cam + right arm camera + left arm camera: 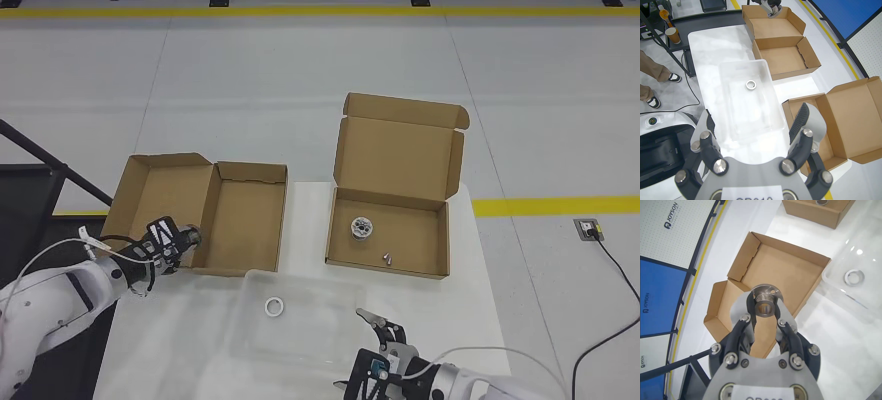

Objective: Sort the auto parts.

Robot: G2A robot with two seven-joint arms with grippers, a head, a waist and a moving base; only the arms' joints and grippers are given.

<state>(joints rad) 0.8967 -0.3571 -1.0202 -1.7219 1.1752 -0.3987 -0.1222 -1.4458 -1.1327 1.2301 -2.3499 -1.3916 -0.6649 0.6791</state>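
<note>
**A:** Where do we have the part?

**B:** It is clamped in our left gripper. The flanged metal part sits between the two fingers, which pinch its narrow neck. Its bore faces the wrist camera and its flange is farther out, past the fingertips.

**A:** And where do we hold it over the table?

**B:** We hold it above the left box, clear of the cardboard. From the top view, the gripper is over that box's near edge, about where the open lid folds away from the tray part.

**A:** What about our right gripper?

**B:** Its fingers are spread wide with nothing between them. We see it at the table's near edge, just beside the near right corner of the clear tray and well apart from the flanged part.

**A:** What else do we see lying about?

**B:** One metal ring lies flat in the clear tray, towards its left side. In the right box we see a round part and a small bolt, near each other but not touching.
</note>
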